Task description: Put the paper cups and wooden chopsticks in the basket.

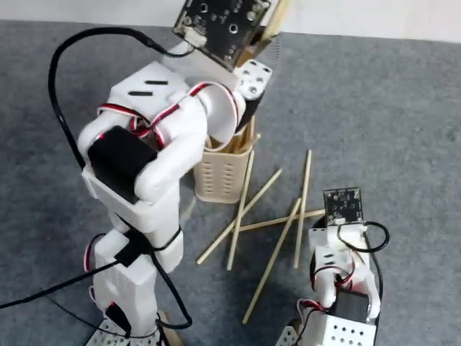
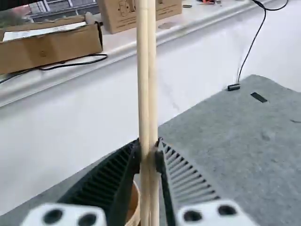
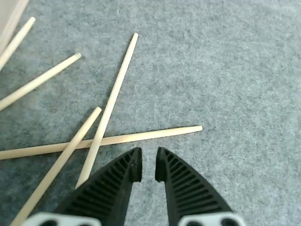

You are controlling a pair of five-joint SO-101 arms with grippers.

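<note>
- Grey mat (image 1: 374, 108): covers the table under both arms.
- Left arm (image 1: 151, 158): raised over the basket on the left side of the scene.
- Basket (image 1: 216, 180): cream, perforated, upright beneath the left arm, with chopsticks standing inside.
- Left gripper (image 2: 148, 147): clamped on a pair of wooden chopsticks (image 2: 146, 70), held upright above the basket.
- Right gripper (image 3: 148, 165): near right, fingers narrowly apart, nothing between them, just above the mat.
- Loose chopsticks (image 1: 302, 209): five lie crossed on the mat between basket and right gripper.
</note>
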